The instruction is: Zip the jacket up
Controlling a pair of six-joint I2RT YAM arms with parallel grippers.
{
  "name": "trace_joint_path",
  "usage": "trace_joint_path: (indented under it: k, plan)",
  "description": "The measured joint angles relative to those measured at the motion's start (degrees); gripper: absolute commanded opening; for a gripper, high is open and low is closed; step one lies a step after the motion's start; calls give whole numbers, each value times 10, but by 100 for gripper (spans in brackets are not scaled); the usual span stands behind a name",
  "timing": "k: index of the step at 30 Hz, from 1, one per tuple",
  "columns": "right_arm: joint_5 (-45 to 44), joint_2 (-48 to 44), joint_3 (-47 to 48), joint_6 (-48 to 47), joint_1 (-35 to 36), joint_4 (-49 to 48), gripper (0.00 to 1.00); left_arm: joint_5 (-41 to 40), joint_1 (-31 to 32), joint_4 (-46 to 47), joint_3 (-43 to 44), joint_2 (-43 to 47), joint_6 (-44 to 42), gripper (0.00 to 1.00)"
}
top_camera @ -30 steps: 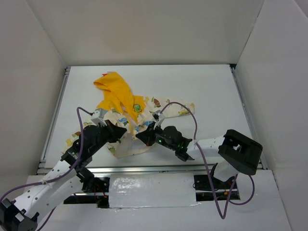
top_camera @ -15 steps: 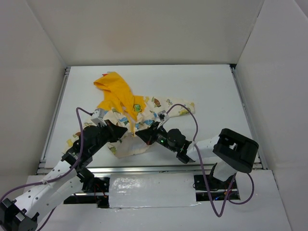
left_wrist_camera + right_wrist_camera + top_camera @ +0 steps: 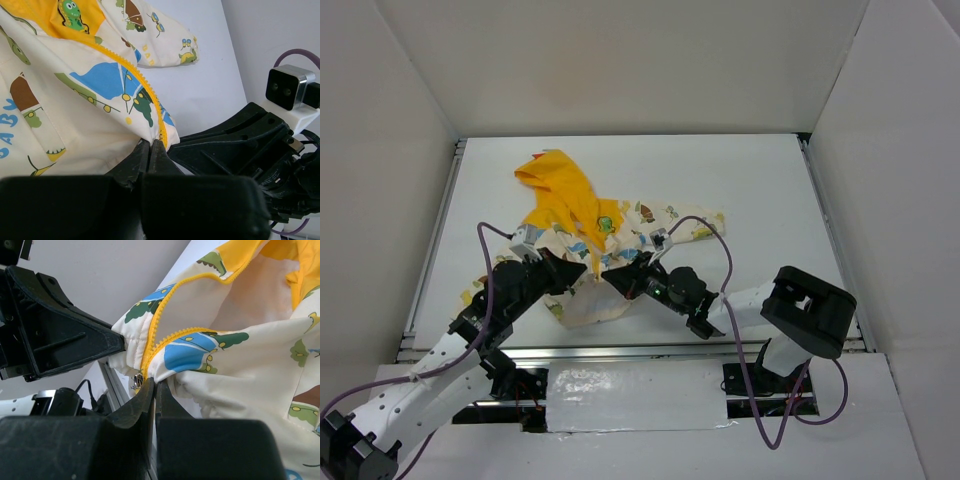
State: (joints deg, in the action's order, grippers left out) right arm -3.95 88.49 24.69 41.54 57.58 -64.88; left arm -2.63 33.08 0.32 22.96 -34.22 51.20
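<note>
The cream jacket (image 3: 620,235) with cartoon prints lies mid-table, its yellow hood (image 3: 557,182) towards the back left. My left gripper (image 3: 582,277) is shut on the jacket's bottom hem beside the yellow zipper teeth (image 3: 142,92); its closed tips show in the left wrist view (image 3: 151,145). My right gripper (image 3: 611,281) faces it, a short gap away. In the right wrist view it (image 3: 155,386) is shut on the other front edge at the zipper's foot. The small metal zipper pull (image 3: 135,381) hangs just left of its tips. The two zipper rows (image 3: 167,335) meet there.
The right gripper's black body (image 3: 235,145) and its camera (image 3: 287,87) fill the right of the left wrist view. The left gripper's body (image 3: 55,332) stands close in the right wrist view. A metal rail (image 3: 650,348) runs along the table's near edge. White walls enclose the table.
My right gripper has risen a little and turned. The jacket's bottom hem between them has hardly changed. The left arm has barely moved.
</note>
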Motion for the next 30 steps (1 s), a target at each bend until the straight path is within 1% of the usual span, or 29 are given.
trace_joint_path:
  k: [13, 30]
  plan:
    - [4, 2, -10, 15, -16, -18, 0, -1, 0, 0, -2, 14, 5, 0]
    - [23, 9, -15, 25, -21, -32, 0, 0, 0, 15, -16, 1, 17, 0]
